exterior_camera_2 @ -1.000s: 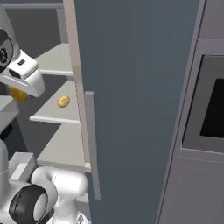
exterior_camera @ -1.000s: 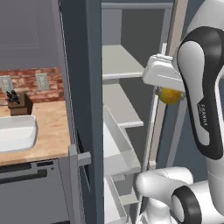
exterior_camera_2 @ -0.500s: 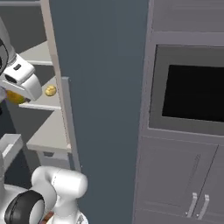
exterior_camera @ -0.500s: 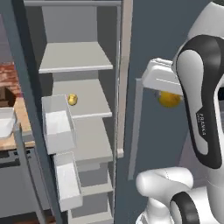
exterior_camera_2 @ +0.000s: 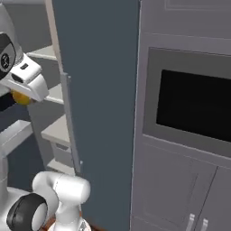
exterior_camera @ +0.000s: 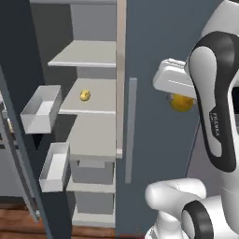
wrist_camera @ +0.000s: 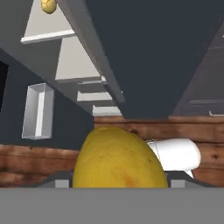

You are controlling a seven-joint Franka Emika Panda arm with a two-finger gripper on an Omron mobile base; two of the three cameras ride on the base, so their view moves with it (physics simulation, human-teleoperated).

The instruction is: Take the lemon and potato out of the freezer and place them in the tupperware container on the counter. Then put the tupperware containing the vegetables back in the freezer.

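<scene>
Transfer of the first item is in hand: the lemon (wrist_camera: 119,158), probably, is gripped between the gripper (exterior_camera: 179,95) jaws outside the freezer (exterior_camera: 93,112). The potato (exterior_camera: 84,95) is left shelved; the counter tub must be reached next.

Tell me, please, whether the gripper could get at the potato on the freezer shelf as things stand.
Probably not yet: the gripper is shut on the lemon, so its jaws are full. The potato lies alone on an open shelf, with nothing in front of it.
</scene>
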